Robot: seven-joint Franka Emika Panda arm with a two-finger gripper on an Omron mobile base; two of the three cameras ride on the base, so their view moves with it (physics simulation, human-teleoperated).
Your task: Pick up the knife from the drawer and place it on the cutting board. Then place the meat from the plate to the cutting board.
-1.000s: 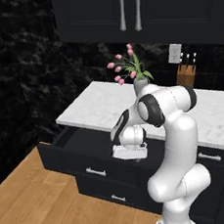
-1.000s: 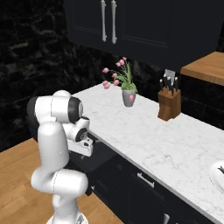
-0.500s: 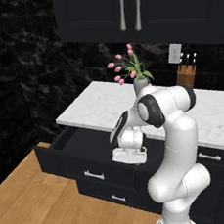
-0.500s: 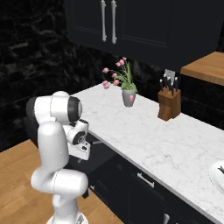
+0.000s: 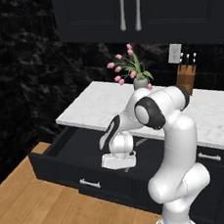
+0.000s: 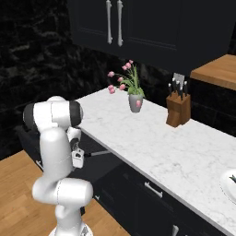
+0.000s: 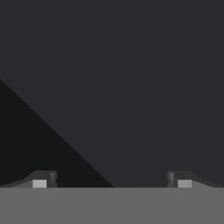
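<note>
The wide black drawer stands pulled out under the marble counter. My gripper hangs inside it, pointing down, open and holding nothing. In the hand view its fingertips stand wide apart over the bare dark drawer floor. A thin grey sliver that looks like the knife lies in the drawer just right of my hand, and shows again as the knife behind the arm. The pale plate sits at the counter's right end with a small dark piece on it. The cutting board is out of view.
On the marble counter stand a vase of pink tulips and a wooden knife block. Black wall cabinets hang above. Narrower black drawers with silver handles run under the counter. The floor is wood.
My hand has sunk lower into the drawer and shifted slightly toward its front. The jaws have stayed wide apart.
</note>
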